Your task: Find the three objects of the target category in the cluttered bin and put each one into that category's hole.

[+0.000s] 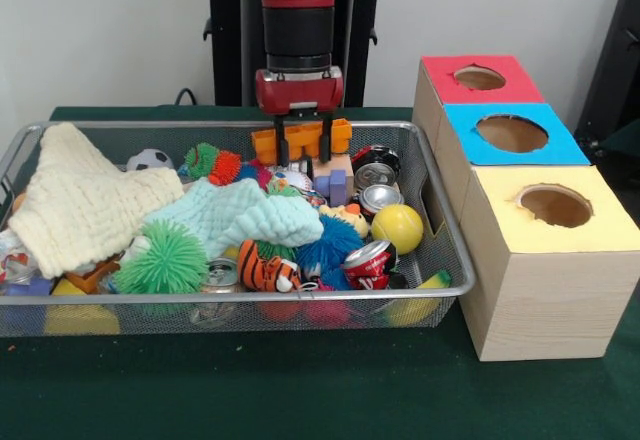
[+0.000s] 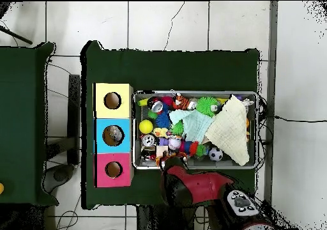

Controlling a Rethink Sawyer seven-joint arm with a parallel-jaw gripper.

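In the bin's right half: cans
Cans: three soda cans [image 1: 375, 182] clustered by the yellow ball [image 1: 398, 227], a fourth [image 1: 220, 276] at the near wall.
Bin [image 1: 440, 222]: wire mesh, full of cloths and toys.
Gripper [image 1: 301, 141]: black fingers spread, empty, above the far rim.
Boxes: red [image 1: 445, 75], blue [image 1: 465, 125], yellow [image 1: 500, 195] tops, each with a hole, beside the bin.

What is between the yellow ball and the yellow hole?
The bin's wire wall stands between the yellow ball and the box with the yellow hole. The ball must go up over it. Nothing covers the hole.
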